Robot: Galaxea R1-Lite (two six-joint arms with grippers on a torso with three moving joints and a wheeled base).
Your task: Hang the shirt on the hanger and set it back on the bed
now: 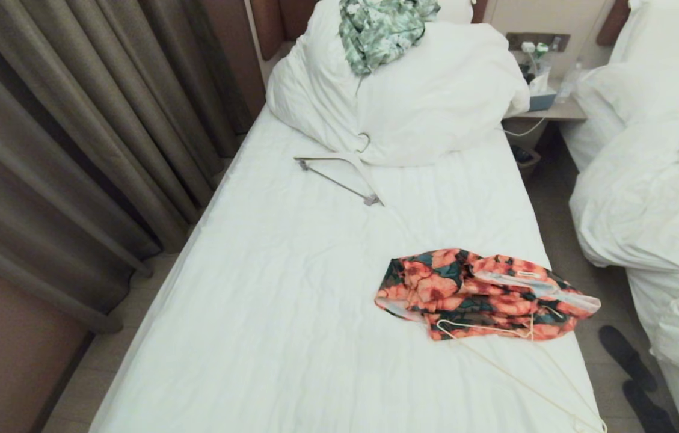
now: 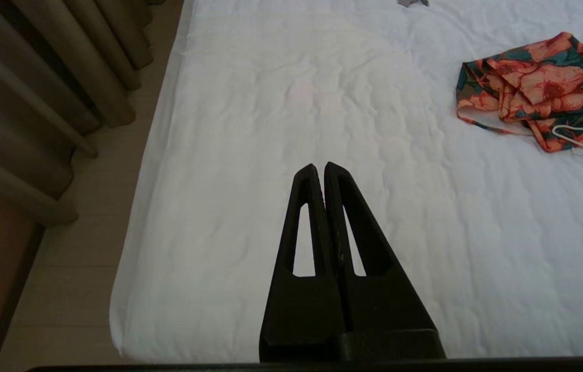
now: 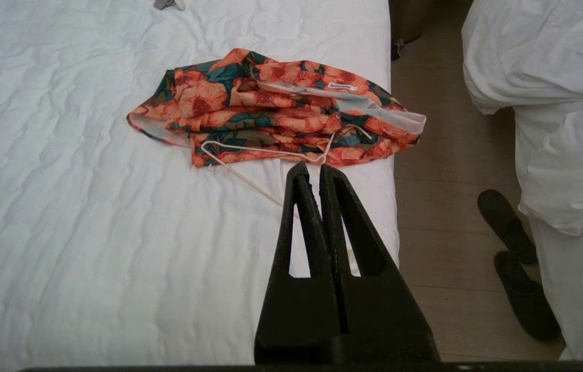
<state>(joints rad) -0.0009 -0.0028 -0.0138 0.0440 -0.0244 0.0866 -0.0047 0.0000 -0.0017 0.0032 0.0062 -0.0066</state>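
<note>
Two grippers, left (image 2: 319,168) and right (image 3: 313,168), pressed together, empty, above bed (image 1: 291,288). Shirt (image 1: 483,294) bunched near bed's right edge, hanger (image 1: 513,373) partly on top. Likely snags: thin wire slipping from grasp, dragging shirt floorward; mistaking thicker hanger (image 1: 342,171) near pillow.

Both grippers' fingers (image 2: 317,173) (image 3: 313,173) closed, empty

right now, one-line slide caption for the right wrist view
Shut right gripper hovers over white-sheeted bed near crumpled orange-flowered shirt and thin cream wire hanger.
</note>
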